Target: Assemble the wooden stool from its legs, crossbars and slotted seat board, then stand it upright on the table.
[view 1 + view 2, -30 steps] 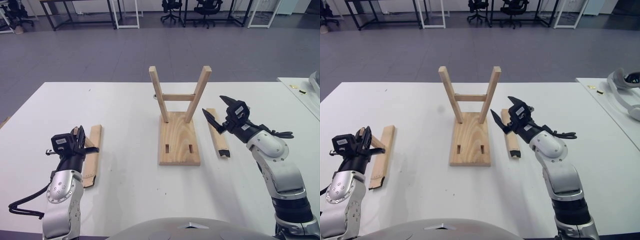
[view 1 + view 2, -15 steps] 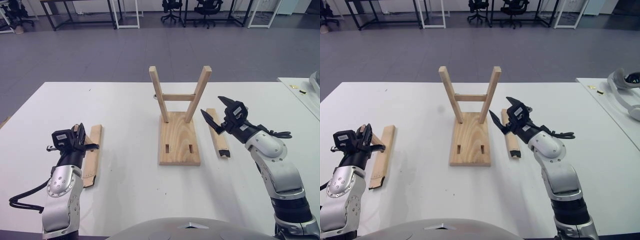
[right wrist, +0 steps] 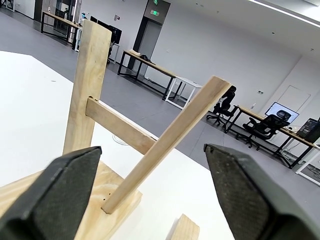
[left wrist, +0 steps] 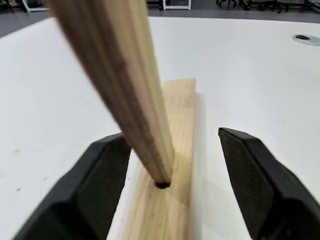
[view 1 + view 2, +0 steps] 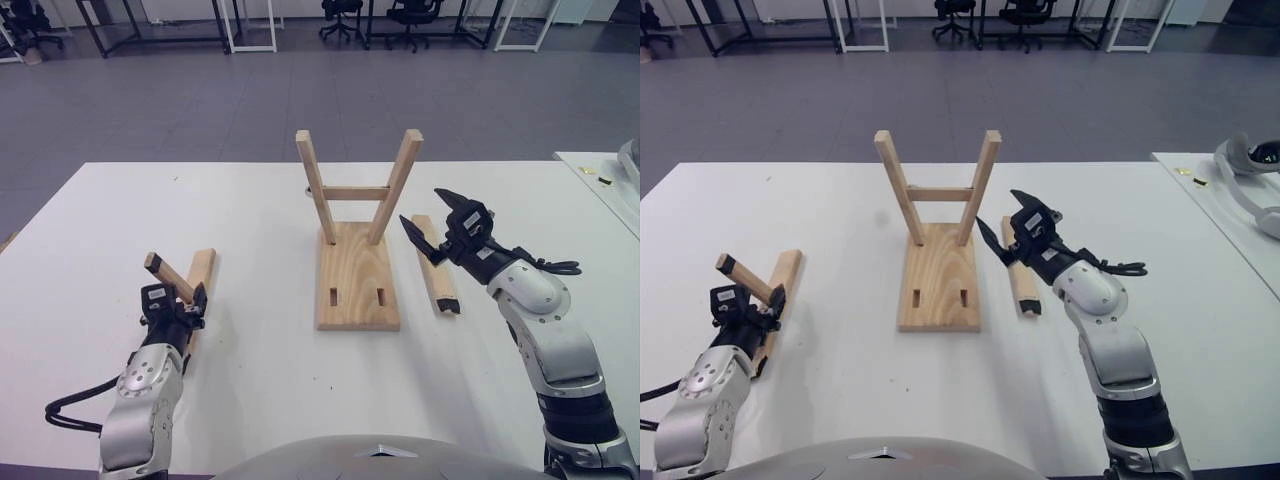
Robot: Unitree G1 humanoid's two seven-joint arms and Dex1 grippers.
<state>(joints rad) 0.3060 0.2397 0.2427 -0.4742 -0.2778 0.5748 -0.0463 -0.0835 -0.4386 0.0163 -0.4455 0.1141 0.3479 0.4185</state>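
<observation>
Left eye view has the pale wooden seat board (image 5: 358,280) lying flat in the middle of the white desk (image 5: 250,210). Two legs (image 5: 315,190) stand from its far end, leaning slightly apart and joined by a crossbar (image 5: 355,194). Two small slots (image 5: 333,297) near its near end are unfilled. Just right of the board lies a loose leg (image 5: 435,270) with a dark near end. The right gripper (image 5: 422,207) hangs above that leg's far end, beside the right-hand standing leg, its jaws spread with nothing between them.

On the left side of the desk another leg (image 5: 203,272) lies flat. A dark-tipped bar (image 5: 168,276) rises tilted from a hole in it. The left gripper (image 4: 172,137) straddles the bar's base, jaws released: one finger (image 4: 100,175) is against the bar, the other stands apart from it.
</observation>
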